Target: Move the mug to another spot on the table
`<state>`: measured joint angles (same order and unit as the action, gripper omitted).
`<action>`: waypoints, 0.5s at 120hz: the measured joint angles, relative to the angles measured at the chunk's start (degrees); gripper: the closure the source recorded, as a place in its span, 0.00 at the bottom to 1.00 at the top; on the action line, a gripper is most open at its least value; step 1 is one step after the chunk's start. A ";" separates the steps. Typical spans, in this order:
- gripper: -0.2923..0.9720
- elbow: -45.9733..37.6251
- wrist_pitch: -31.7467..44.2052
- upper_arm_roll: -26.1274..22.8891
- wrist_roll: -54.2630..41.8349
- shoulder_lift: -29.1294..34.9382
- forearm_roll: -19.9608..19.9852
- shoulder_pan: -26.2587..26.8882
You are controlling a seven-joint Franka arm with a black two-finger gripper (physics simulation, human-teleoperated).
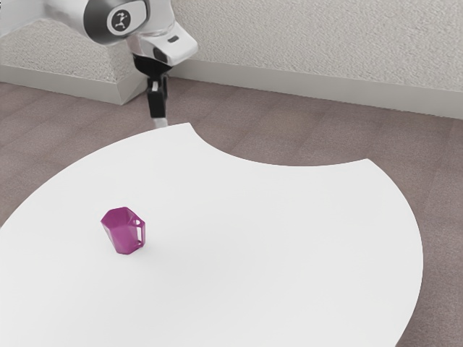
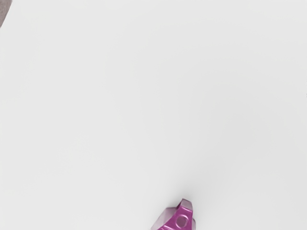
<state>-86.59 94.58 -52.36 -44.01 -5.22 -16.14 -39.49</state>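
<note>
Not begun: my fingers (image 1: 157, 101), empty, gap I can't tell, hang well away from the faceted magenta mug (image 1: 124, 230) on the white table (image 1: 289, 238).

Mug (image 1: 124, 230): magenta, faceted | pose: opening up, slightly tilted, handle toward the exterior view's right | place: on white table (image 1: 289, 238), nearer its exterior view's left edge

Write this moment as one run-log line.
stage: pre-grasp | gripper: raised, holding nothing, apart from mug | mug: on table, ungrasped
</note>
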 joint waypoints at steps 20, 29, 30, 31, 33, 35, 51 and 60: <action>0.23 -0.09 0.96 0.13 -3.50 -4.62 -0.32 0.20; 0.23 -1.23 1.18 0.25 -4.72 -6.26 -0.42 -0.05; 0.23 -1.52 1.20 0.27 -4.84 -6.36 -0.43 -0.09; 0.23 -1.84 1.22 0.29 -4.96 -6.43 -0.45 -0.13; 0.23 -2.58 1.26 0.33 -5.20 -6.54 -0.47 -0.19; 0.23 -3.64 1.30 0.35 -5.43 -6.60 -0.49 -0.24; 0.23 -10.48 1.55 0.64 -7.11 -5.62 0.84 -3.12; 0.23 -13.85 2.16 0.70 -7.93 -6.00 1.86 -4.10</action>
<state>-100.44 96.74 -51.66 -51.95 -11.21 -14.28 -43.59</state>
